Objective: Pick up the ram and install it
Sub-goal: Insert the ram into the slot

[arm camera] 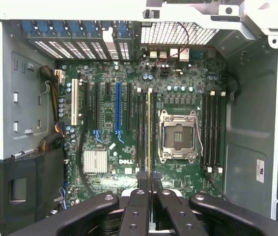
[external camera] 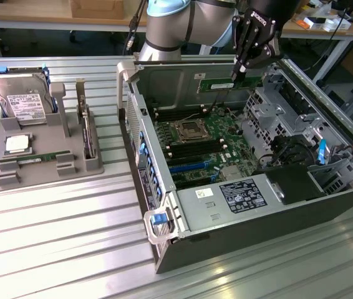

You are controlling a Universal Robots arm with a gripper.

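Silver ribbed metal is seen across the tabletop (external camera: 58,237) in the exterior view, with wood-topped benches (external camera: 33,11) and cluttered desks ranged behind it in a workshop room. A grey tray (external camera: 5,180) is set near the tabletop's far edge at the exterior view's left. A hard drive (external camera: 22,103) is propped in it, with a square processor chip (external camera: 16,144) lying in front of the drive. An open computer case (external camera: 257,230) is laid on its side over the part of the tabletop at the exterior view's right, its motherboard (external camera: 195,146) exposed. The arm (external camera: 170,25) is reached in over the case's far wall. The gripper (external camera: 234,75) is clenched on the ram (external camera: 220,85), a thin green stick that is held level above the motherboard, over the middle of the case.

Dark green circuitry is spread under the wrist view, framed by the grey walls of the case. The black fingers (arm camera: 139,196) are pressed together on the ram, with no gap left beyond the board's own thickness. The ram is seen edge-on as a thin yellow-green line, lined up with the black memory slots (arm camera: 140,123) just beside the silver processor socket (arm camera: 178,136). Its lower edge is held well clear of the slots. A blue expansion slot (arm camera: 118,108) and a ribbed heat sink (arm camera: 95,162) are seen on the far side of the memory slots from the socket.
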